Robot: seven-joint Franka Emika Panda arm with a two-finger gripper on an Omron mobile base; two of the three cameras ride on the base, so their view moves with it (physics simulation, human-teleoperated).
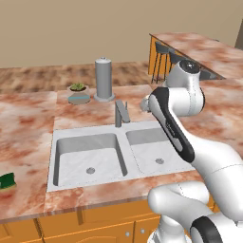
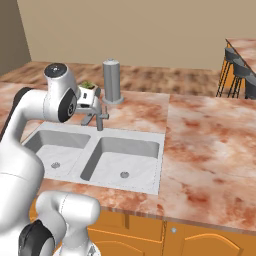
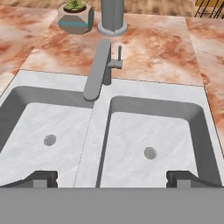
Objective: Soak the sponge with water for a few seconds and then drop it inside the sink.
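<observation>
Claw (image 3: 112,179) spread wide, tips far apart, holding nothing, touching nothing. Directly ahead and below: sink (image 3: 94,144), divider between both bowls. Faucet (image 3: 97,72) beyond, spout over divider's far end; no water seen running. Sponge (image 1: 7,182) well off to claw's left, flat on counter (image 1: 28,142) past sink rim. Judgement: sponge light, soft, compressible, hardly fragile; pinch across short sides, mid-length.
</observation>
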